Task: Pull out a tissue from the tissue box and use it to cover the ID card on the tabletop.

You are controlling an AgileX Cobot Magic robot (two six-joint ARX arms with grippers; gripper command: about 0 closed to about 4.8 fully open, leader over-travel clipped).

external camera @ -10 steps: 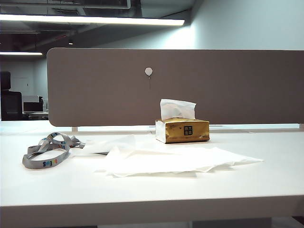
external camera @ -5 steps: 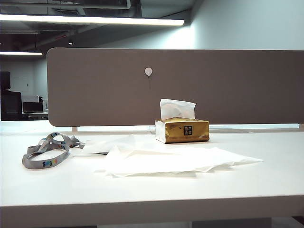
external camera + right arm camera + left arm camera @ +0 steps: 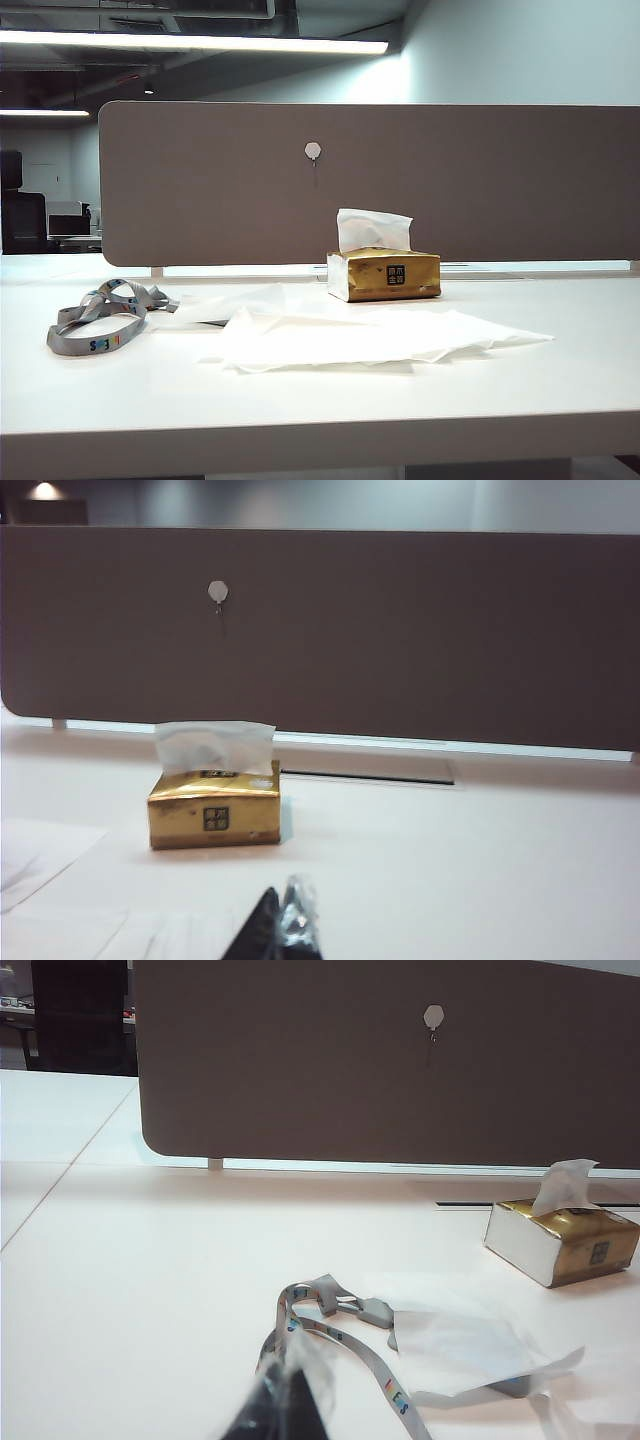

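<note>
Right gripper (image 3: 283,928): jaws closed, holding nothing; tips well above the tabletop (image 3: 560,370), nearer than the tissue box (image 3: 214,810).
Left gripper (image 3: 290,1405): tips together, seemingly closed and empty, raised and well short of the lanyard (image 3: 345,1345).
Tissue box: one, far centre, a white sheet standing from its top.
Tissue (image 3: 455,1345): one sheet draped over the ID card (image 3: 520,1387), only the card's grey edge showing.
Loose sheets (image 3: 370,335): overlapping pile, count unclear, near the box.
Lanyard: one, left.

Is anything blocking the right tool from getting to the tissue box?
Nothing visible. In the right wrist view, only bare tabletop lies between the shut right tool and the tissue box, with a tissue sticking up from it.
</note>
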